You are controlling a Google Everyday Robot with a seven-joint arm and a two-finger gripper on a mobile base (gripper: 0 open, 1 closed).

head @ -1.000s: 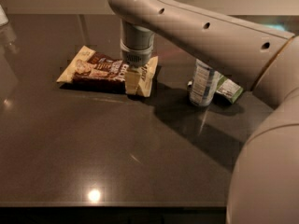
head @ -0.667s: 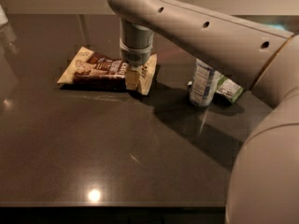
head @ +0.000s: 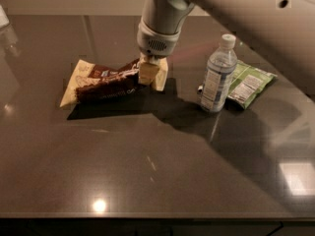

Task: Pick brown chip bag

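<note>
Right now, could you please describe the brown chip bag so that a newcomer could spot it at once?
On the dark glossy table, look left of the clear plastic water bottle, under the robot's hand, which is closed on the bag's right end. That is the flat rectangular brown chip bag: dark brown middle, cream-yellow ends, unlike the smaller green snack bag beside the bottle.

Dark table (head: 147, 181) with water bottle (head: 216, 77), green snack bag (head: 251, 85); gripper (head: 151, 76) above, tight on brown chip bag (head: 101, 85)

We log dim warm light; glare spots on table (head: 162, 181); gripper (head: 153, 75) clamping brown chip bag (head: 103, 82) end, dark shadow beneath.
</note>
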